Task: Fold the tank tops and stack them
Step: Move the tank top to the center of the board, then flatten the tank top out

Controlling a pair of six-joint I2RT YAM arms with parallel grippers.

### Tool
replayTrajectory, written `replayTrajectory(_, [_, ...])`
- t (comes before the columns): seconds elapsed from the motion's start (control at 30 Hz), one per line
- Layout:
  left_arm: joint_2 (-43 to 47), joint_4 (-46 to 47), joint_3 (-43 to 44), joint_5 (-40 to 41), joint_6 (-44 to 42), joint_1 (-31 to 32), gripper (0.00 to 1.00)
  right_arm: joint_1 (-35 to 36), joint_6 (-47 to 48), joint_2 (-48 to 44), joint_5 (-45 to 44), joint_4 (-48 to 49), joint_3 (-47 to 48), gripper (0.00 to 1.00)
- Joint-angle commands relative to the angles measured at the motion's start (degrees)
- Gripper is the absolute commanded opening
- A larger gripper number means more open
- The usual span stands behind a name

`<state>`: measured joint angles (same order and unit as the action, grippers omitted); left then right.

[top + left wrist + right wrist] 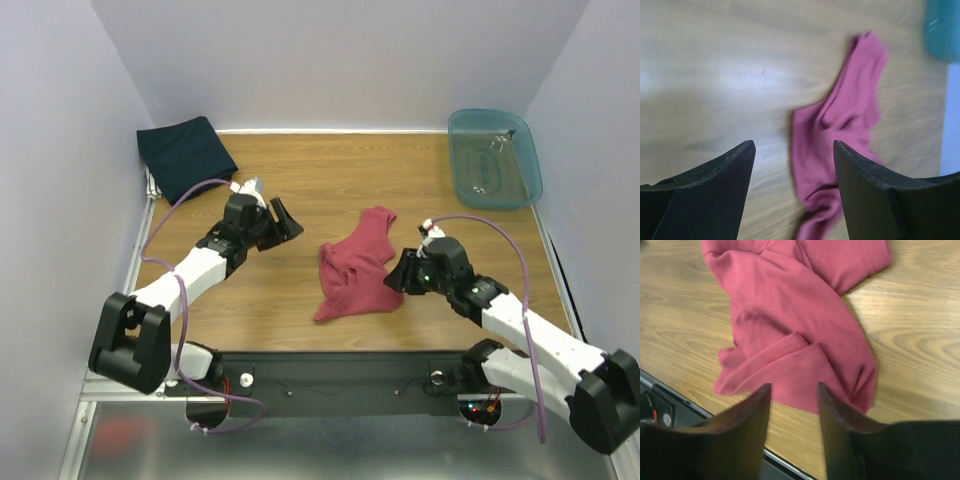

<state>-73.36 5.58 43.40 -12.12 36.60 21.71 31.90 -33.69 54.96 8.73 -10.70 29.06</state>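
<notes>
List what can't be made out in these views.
- Top external: red tank top is crumpled; its own folds hide much of its outline.
- Top external: faint marks inside the blue tub are too small to identify.
- Left wrist: blur smears the red top; the tub is cut off at the upper right corner.
- Right wrist: fingers of the right hand cover the top's near edge; the upper picture edge cuts its far end.

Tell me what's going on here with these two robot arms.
They're partway through folding tank tops. A navy top lies folded at the far left corner of the table. The maroon top lies crumpled mid-table, unfolded. The right hand is at its near right edge, jaws apart, gripping nothing. The left hand hangs wide open over bare wood to its left.
</notes>
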Motion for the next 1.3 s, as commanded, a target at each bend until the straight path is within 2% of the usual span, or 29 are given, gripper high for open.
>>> replayTrajectory(0.0, [-1.43, 6.54, -3.58, -3.61, 3.65, 1.92, 0.75, -0.26, -3.75, -9.32, -4.77, 1.39, -0.76, 0.51])
replayTrajectory(0.1, [-1.96, 6.89, -5.16, -2.12, 4.44, 3.77, 0.74, -0.17, -3.49, -10.49, -7.76, -1.60, 1.08, 0.51])
replayTrajectory(0.2, [-2.22, 7.42, -6.83, -1.24, 5.76, 5.26, 0.71, -0.17, -2.26, -6.98, -6.02, -2.22, 4.59, 0.51])
replayTrajectory(0.27, [-2.05, 7.68, -7.89, -1.06, 6.38, 6.05, 0.70, 0.18, -2.08, -1.98, -4.86, -2.22, 5.83, 0.49])
replayTrajectory(0.4, [-4.32, 8.48, -8.24, -1.59, 5.77, 8.16, 0.69, 1.94, -0.42, 6.02, -8.03, -1.87, 7.68, 0.49])
replayTrajectory(0.63, [-9.51, 10.94, -6.58, -1.77, 7.17, 10.36, 0.64, 3.87, 5.99, 20.70, -10.23, 2.35, 20.06, 0.49])
replayTrajectory(0.7, [-11.27, 10.59, -5.61, -0.98, 7.26, 11.33, 0.63, 6.40, 7.23, 24.56, -10.75, 3.05, 24.28, 0.49])
replayTrajectory(0.83, [-12.68, 10.94, -4.81, 1.65, 8.40, 11.42, 0.59, 11.33, 9.34, 30.18, -13.38, 4.02, 29.29, 0.48])
replayTrajectory(0.9, [-12.95, 10.41, -4.46, 2.97, 8.84, 11.33, 0.54, 12.92, 9.78, 32.48, -13.83, 4.46, 31.22, 0.43])
replayTrajectory(1.0, [-12.07, 8.83, -5.07, 5.96, 10.51, 10.80, 0.45, 14.68, 10.23, 35.91, -14.27, 5.34, 32.55, 0.43])
replayTrajectory(1.27, [-8.29, 7.86, -6.83, 6.94, 10.34, 7.29, 0.45, 17.05, 11.37, 42.68, -22.08, 4.20, 36.95, 0.44])
